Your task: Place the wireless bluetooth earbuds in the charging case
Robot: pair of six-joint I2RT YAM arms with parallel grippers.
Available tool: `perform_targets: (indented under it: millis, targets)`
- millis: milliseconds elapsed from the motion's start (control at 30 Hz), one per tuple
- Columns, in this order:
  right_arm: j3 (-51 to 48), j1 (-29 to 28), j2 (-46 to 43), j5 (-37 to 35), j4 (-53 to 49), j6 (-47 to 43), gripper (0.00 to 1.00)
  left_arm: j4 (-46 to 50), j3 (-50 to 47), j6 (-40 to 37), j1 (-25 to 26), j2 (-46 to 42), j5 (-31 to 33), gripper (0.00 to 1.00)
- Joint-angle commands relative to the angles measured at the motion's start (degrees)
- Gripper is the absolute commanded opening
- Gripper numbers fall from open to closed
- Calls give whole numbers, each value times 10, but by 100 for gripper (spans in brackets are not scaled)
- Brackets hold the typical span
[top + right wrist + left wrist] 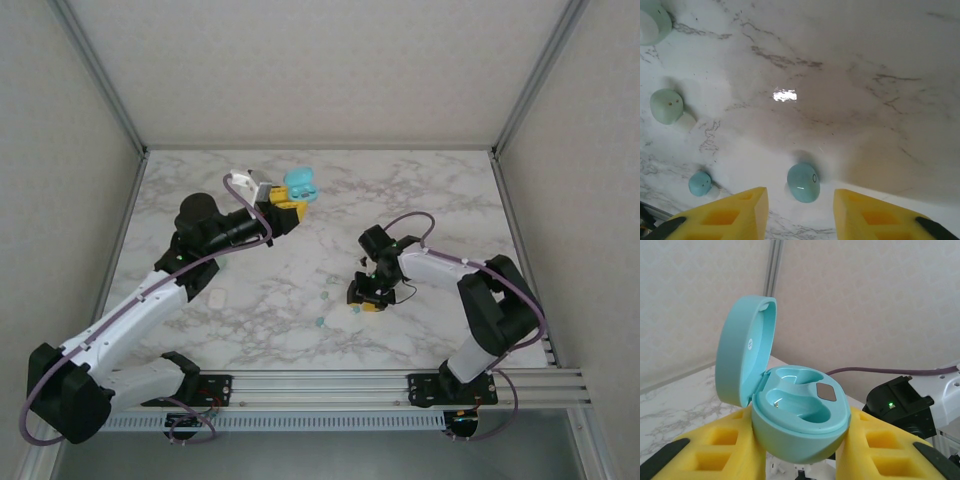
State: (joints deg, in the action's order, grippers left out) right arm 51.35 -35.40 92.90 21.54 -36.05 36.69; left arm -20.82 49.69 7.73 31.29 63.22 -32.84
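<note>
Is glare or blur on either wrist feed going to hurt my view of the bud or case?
Right wrist: one small glare patch on the white marble tabletop, clear of the sharp, softly shadowed teal pebble-like earbud. Left wrist: the open teal charging case is crisp.

Right gripper (799, 199) with spread jaws above the marble worktop (865, 75), one earbud in the gap.

The two yellow fingers (735, 212) stand apart at the lower edge. A teal earbud (803, 181) lies on the worktop between their tips and touches neither of them. A second, smaller-looking teal bud (700, 183) lies near the finger at the lower left, on its outer side. Higher on the left lies a pale mint bud (666, 106). Another pale mint piece (651, 22) is cut by the top left corner, so I cannot tell what it is. A bright spot of light (785, 95) reflects on the stone near the middle.
</note>
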Motion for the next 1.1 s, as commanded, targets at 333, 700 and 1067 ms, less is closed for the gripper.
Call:
perform_targets:
  millis: [333,700,1067]
  targets:
    - [7,-25,37,34,22,1,40,6,5,-12,-4,-9,3,25]
    - [25,-29,8,33,10,4,38,12,4,-11,-4,-12,5,26]
    - [48,-31,19,20,16,3,39,15,13,-11,-4,-5,1,26]
